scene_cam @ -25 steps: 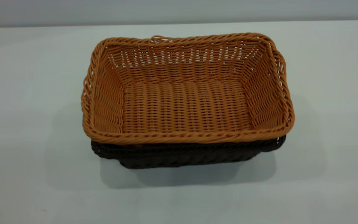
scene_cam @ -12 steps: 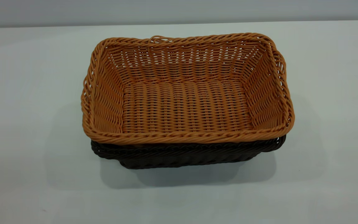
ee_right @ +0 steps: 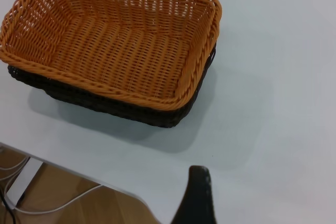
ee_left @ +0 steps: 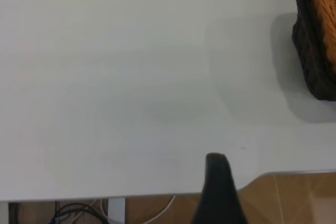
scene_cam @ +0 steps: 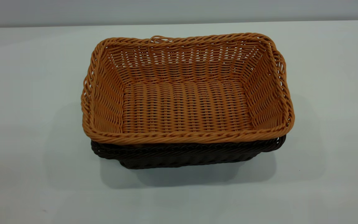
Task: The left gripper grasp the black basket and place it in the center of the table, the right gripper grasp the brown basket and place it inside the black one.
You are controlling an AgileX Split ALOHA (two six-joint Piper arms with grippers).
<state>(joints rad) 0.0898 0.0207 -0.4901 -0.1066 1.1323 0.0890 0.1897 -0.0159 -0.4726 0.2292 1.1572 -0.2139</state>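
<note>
The brown basket (scene_cam: 186, 105) sits nested inside the black basket (scene_cam: 182, 155) at the middle of the counter (scene_cam: 26, 93), while each wrist view shows only one dark finger, left hand (ee_left: 218, 182) and right hand (ee_right: 198, 192), both grippers open.

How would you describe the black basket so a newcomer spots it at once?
On the white table, find the stacked pair of wicker baskets at its middle. The black basket is the lower one, only its dark rim and side showing beneath the orange-tan brown basket nested inside it.
</note>
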